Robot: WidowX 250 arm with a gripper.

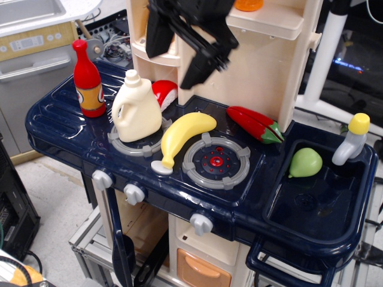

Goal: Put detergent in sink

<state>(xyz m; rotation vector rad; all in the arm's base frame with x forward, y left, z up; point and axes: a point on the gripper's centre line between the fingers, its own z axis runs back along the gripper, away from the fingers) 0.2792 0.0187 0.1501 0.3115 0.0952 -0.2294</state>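
The cream-white detergent jug (136, 109) stands upright on the left burner ring of the toy stove, handle to the left. The dark navy sink (323, 200) is at the right, with a green pear (305, 162) lying in its back left corner and a grey yellow-capped faucet (350, 141) at its back right. My black gripper (176, 55) hangs open and empty above and to the right of the jug, its two fingers (201, 64) spread apart, well clear of the jug's cap.
A yellow banana (181, 136) lies between the two burners. A red bottle (88, 79) stands left of the jug. A red pepper (255, 124) lies behind the right burner (216, 162). A red-white item (164, 92) sits behind the jug. The cream shelf unit (263, 54) rises at the back.
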